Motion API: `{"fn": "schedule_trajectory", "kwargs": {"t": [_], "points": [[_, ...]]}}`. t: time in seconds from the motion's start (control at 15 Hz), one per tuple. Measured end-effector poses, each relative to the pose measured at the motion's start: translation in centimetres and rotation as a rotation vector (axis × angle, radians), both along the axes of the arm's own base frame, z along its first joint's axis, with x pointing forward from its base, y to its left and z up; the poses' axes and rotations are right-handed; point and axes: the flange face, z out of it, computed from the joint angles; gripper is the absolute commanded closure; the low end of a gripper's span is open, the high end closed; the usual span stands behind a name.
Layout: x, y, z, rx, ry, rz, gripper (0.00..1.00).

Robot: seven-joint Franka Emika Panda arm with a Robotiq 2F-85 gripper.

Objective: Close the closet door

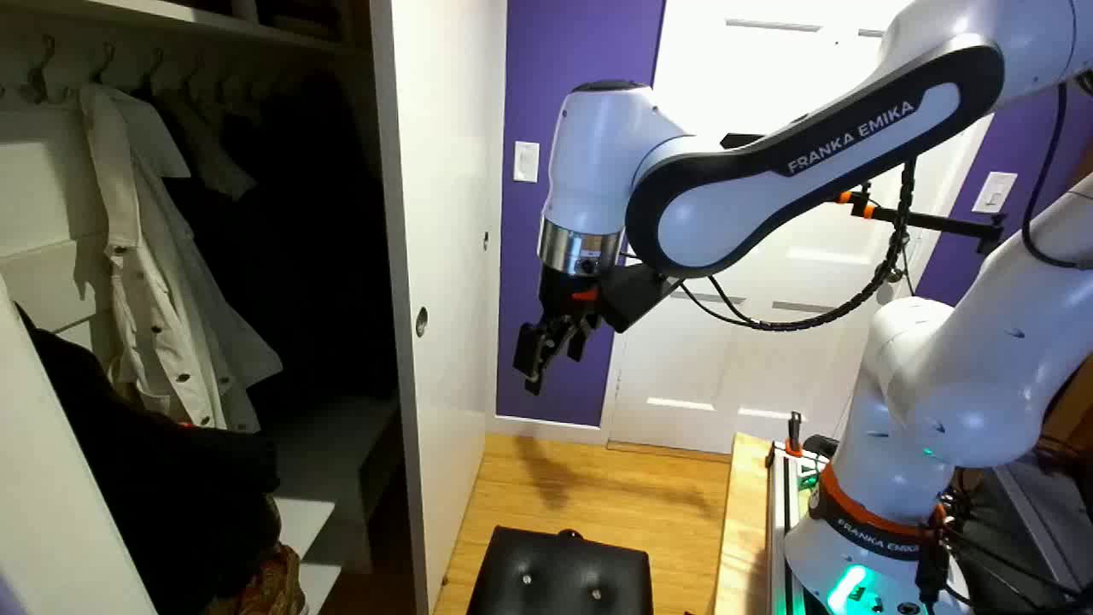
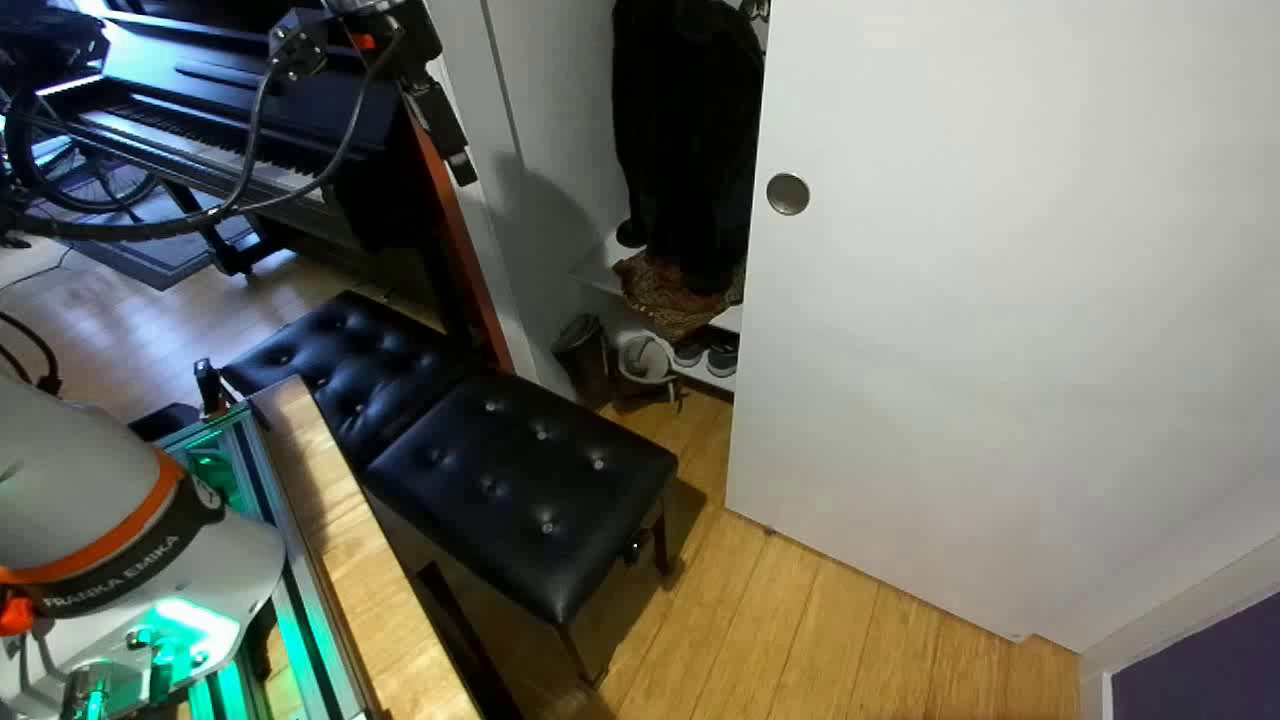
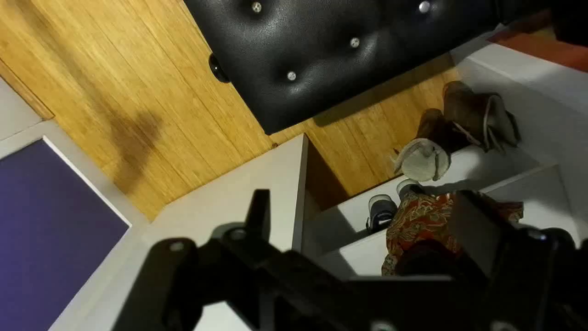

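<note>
Wrist view shows jaws spread apart, closet door [image 3: 250, 174] partly open.

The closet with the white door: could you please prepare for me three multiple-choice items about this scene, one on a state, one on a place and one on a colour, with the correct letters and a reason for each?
1. How does the closet door at the front of the closet stand?
A. Fully shut
B. At least partly open
C. Lying flat on the floor

2. Where is the white coat?
A. Inside the closet
B. On the floor
C. On the bench

3. What colour is the wall around the light switches?
A. Green
B. Yellow
C. Purple

Right letters:
1. B: in an exterior view, dark clothes show past the door's edge.
2. A: in an exterior view, it hangs within, beyond the door's edge.
3. C: in an exterior view, purple surrounds the switches.
</note>
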Motion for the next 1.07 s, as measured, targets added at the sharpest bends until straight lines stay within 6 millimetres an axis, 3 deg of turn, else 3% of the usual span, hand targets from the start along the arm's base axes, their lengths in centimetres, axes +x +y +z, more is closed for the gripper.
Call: {"fn": "schedule_trajectory", "kwargs": {"t": [0.6, 0.8, 1.07], "points": [[0.5, -0.4, 0.2, 0.013, -0.018, 0.024, 0.00], [2.5, -2.9, 0.1, 0.033, -0.083, 0.138, 0.00], [5.8, -8.1, -1.4, -0.004, -0.150, 0.289, 0.00]]}}
